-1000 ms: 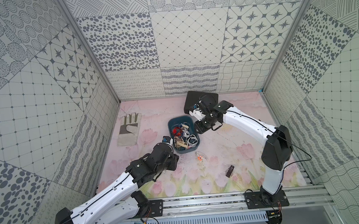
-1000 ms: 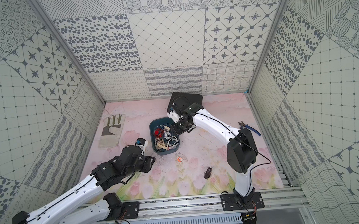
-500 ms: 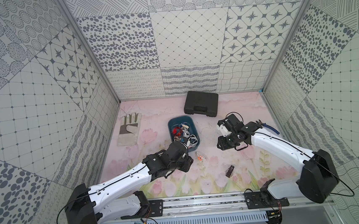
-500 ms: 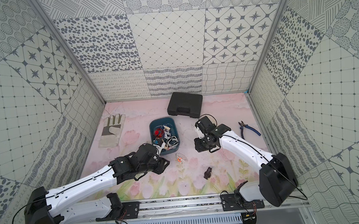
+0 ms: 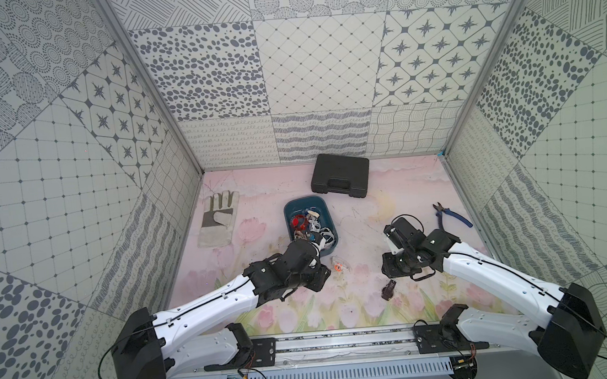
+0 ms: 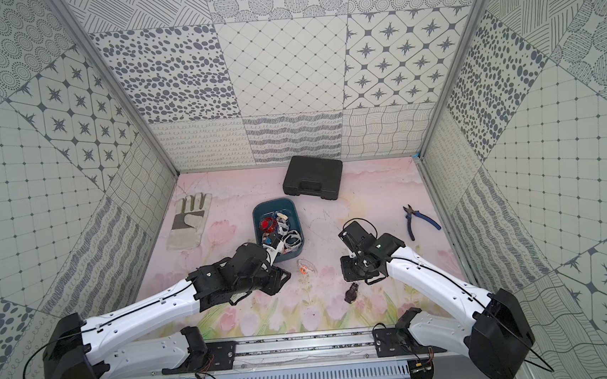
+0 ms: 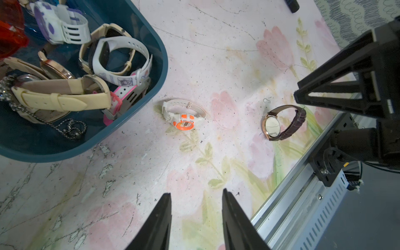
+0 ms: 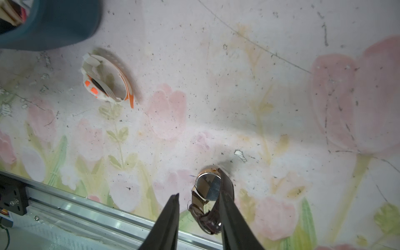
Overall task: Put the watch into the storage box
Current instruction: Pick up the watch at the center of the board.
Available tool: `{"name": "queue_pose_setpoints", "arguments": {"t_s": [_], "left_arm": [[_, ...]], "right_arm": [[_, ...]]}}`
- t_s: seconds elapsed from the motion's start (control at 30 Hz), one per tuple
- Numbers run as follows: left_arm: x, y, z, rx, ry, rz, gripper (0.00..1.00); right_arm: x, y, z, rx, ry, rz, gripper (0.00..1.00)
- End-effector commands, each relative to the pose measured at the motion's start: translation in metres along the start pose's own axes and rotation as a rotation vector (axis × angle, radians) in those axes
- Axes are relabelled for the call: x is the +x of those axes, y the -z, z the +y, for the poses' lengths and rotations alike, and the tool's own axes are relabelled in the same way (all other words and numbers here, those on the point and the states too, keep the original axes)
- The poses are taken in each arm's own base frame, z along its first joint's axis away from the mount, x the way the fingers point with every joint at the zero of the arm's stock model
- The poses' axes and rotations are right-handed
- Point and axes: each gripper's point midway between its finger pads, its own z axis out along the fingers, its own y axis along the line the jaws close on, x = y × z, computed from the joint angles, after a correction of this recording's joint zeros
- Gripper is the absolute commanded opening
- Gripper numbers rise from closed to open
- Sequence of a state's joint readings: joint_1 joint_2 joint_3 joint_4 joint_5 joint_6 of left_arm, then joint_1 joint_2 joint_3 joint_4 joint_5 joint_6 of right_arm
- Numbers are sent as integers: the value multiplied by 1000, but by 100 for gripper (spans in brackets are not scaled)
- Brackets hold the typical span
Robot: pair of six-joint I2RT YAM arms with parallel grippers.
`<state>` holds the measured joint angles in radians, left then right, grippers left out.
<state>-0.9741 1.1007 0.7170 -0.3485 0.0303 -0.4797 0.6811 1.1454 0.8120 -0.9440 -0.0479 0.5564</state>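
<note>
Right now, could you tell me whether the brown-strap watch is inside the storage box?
Out: the brown-strap watch lies on the mat, apart from the storage box.

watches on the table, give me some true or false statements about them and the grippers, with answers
1. The white-and-orange watch lies on the table, outside the storage box. True.
2. The left gripper holds a watch. False: its jaws are open and empty.
3. The brown-strap watch is inside the storage box. False: it lies on the table, under the open right gripper.
4. The black hard case is closed. True.
</note>
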Motion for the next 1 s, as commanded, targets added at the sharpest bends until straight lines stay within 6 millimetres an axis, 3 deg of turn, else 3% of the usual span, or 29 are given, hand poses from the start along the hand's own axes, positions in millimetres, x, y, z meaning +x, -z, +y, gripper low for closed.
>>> {"name": "queue_pose_setpoints", "arguments": {"t_s": [0.0,0.3,0.63,0.97], "left_arm": [[-7,3,-8,38,-20,-40,43],[0,3,-2,28,-15,-39,43],[4,4,0,32,-14,-41,43],[10,10,7,8,-21,-47,43]], "right_arm": [[3,5,-2,56,-12,11,36],[20,17,-6,139,3,45,36],[20,-2,5,178,60,133,41],[29,-10,-4,243,83,208,40]]}}
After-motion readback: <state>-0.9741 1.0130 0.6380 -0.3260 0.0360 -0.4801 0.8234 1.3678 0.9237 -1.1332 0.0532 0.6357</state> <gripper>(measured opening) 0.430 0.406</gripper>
